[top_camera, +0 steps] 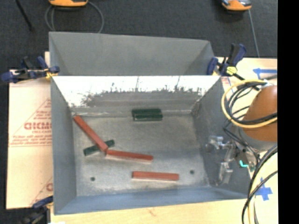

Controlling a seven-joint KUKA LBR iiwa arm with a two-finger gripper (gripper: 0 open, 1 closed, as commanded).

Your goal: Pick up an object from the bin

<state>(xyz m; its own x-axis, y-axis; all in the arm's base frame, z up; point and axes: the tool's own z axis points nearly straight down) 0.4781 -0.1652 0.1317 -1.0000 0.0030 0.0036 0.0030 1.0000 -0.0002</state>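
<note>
- Risk, wall contact: the gripper (224, 160) hangs at the 3 to 4 o'clock edge of the bin (63, 143), close against the right wall (210, 125). In my judgement, a descent from here would meet sloped metal, not a thing to pick.
- Risk, flat bars: the lower red-brown bar (155, 175) at 6 o'clock lies flat on the floor. A grasp across its length could slide off.
- Risk, crossed pieces: at 9 o'clock the slanted red-brown bar (90, 132), the small dark green stick (97, 148) and the middle red-brown bar (128, 156) touch or overlap. Lifting one may drag another.
- The dark green block (146, 114) lies alone at 12 o'clock, well apart from the gripper.
- Gripper state: its opening cannot be told from this view. Nothing is seen held in it, and no thing lies beneath it.
- Nearest candidate: the lower red-brown bar, well apart towards 9 o'clock of the gripper.
</note>
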